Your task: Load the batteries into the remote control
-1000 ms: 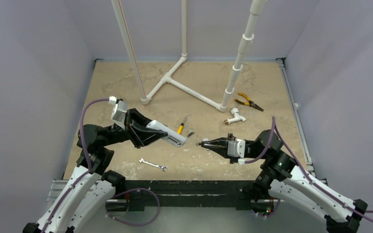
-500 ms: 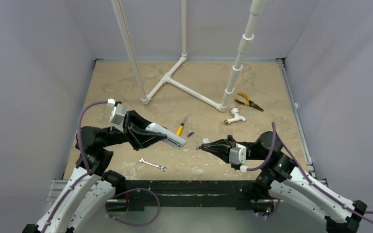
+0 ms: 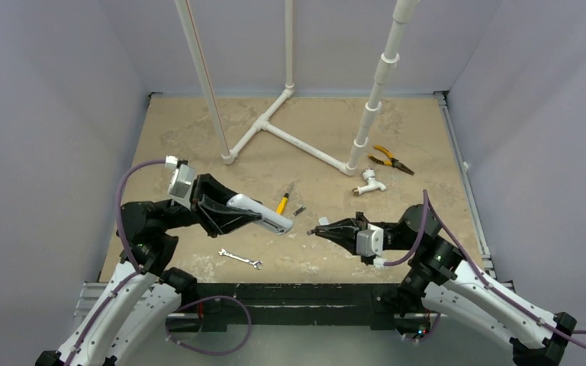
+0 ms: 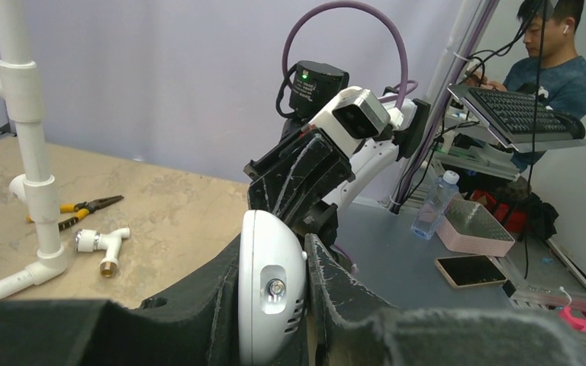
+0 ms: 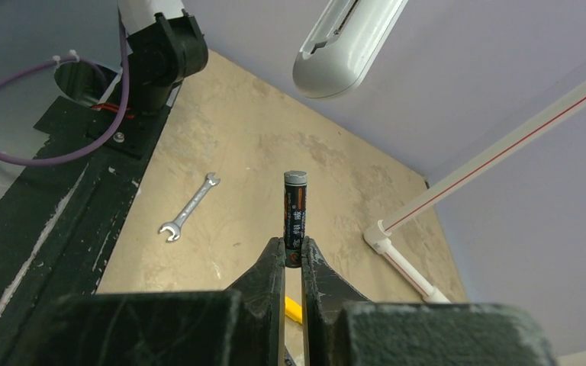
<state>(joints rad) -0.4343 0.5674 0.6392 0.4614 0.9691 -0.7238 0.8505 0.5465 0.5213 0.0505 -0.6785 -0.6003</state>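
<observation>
White plastic, slim and long: the remote control point(image 3: 268, 216), up in the air above the sandy-brown table point(image 3: 198, 130), not lying on it. Squeezed on both sides by the black fingers of the left gripper point(image 3: 233, 215), pinched tight, most likely to keep it steady for loading. Tilts up a little, with its round front end poking out toward the other arm. Shows a long slot along its body in the right wrist view, maybe the battery room, but hard to be sure.

Close by, but not touching: the right gripper point(image 5: 293, 255), pressed together on the bottom end of a small black battery with a grey cap point(image 5: 295, 213). Holds it lying level between the fingers, with most of it sticking out free, probably ready to slide into the remote control. No battery seen inside yet.

Further out on the table: a little silver wrench point(image 3: 240, 259), a yellow-handled screwdriver point(image 3: 284, 201), and a tiny dark piece point(image 3: 300, 210), too small to name.
</observation>
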